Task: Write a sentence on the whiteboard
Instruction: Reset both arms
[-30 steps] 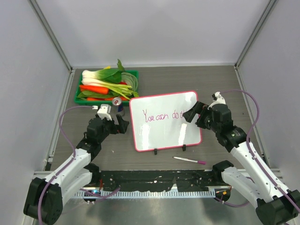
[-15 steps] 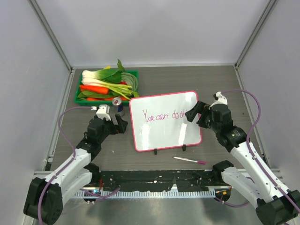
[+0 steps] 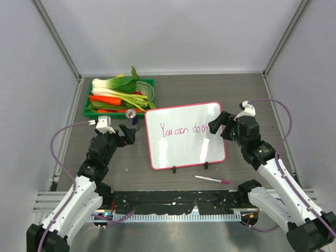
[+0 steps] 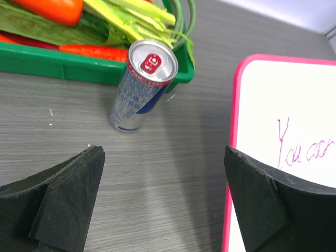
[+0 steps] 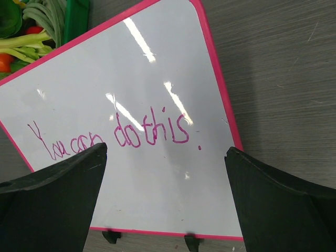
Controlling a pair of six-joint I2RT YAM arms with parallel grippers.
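Observation:
The whiteboard, white with a pink frame and two black feet, lies on the table's middle. The sentence in pink cursive reads "You can do this". My right gripper hovers over the board's right edge, open and empty, its fingers wide apart above the board. My left gripper is open and empty, left of the board's left edge. A pink marker lies on the table in front of the board.
A green tray of vegetables stands at the back left. An upright drink can stands between the tray and the board's top-left corner. Grey walls enclose the table.
My left arm has drawn back to the left and slightly up, away from the board. The right gripper has shifted slightly. Both stay open.

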